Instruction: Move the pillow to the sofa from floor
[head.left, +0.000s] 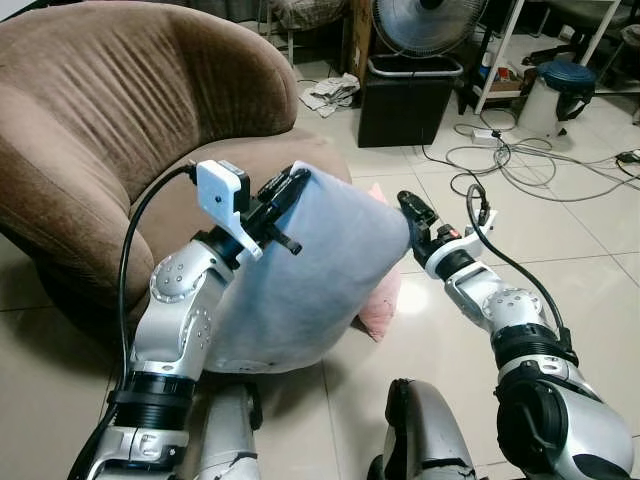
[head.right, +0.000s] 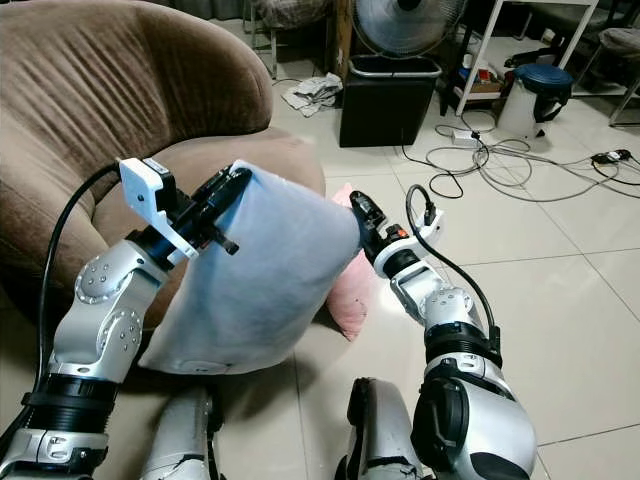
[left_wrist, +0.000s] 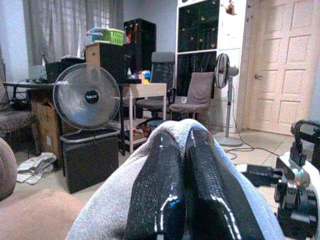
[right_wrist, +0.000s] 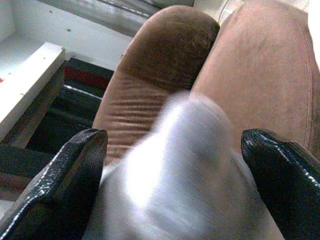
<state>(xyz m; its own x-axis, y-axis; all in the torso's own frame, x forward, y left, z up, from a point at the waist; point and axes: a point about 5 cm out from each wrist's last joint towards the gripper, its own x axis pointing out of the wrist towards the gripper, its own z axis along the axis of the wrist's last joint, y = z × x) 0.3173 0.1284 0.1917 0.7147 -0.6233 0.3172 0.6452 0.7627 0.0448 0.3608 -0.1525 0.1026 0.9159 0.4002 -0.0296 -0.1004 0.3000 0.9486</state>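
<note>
A pale blue-grey pillow is held up off the tiled floor, in front of the brown sofa. My left gripper sits at its top left corner. In the left wrist view its fingers are pressed together over the pillow's edge. My right gripper is at the pillow's right corner. In the right wrist view its fingers stand wide apart with the blurred pillow between them and the sofa beyond.
A pink cushion lies on the floor behind the pillow's right side. Farther back stand a black bin with a fan on it, loose cables and a white container.
</note>
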